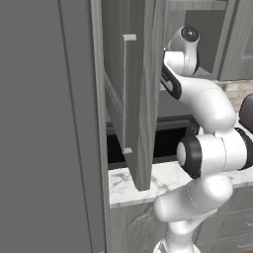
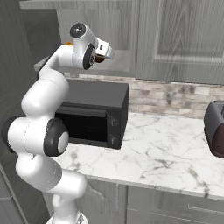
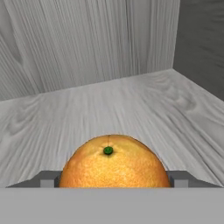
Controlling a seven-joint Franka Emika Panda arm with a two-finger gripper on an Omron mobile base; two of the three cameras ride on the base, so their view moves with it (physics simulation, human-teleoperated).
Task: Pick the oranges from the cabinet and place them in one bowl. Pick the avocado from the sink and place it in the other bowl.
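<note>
In the hand view an orange (image 3: 113, 164) with a small green stem dot sits on the grey wood-grain floor of the cabinet (image 3: 109, 109). It lies right between my gripper (image 3: 113, 180), and both fingertips (image 3: 47, 179) press against its sides. In the right base view the hand reaches into the cabinet (image 2: 105, 26) above the microwave, where a dark brownish orange (image 2: 100, 58) shows at the gripper (image 2: 104, 54). A sliver of a second orange (image 2: 67, 43) peeks out behind the arm. In the left base view the arm's own wrist hides the hand.
A black microwave (image 2: 94, 111) stands on the marble counter (image 2: 166, 153) below the cabinet. A dark toaster (image 2: 215, 129) sits at the right edge. The cabinet's back wall (image 3: 87, 39) and right side wall (image 3: 201, 43) close in around the orange.
</note>
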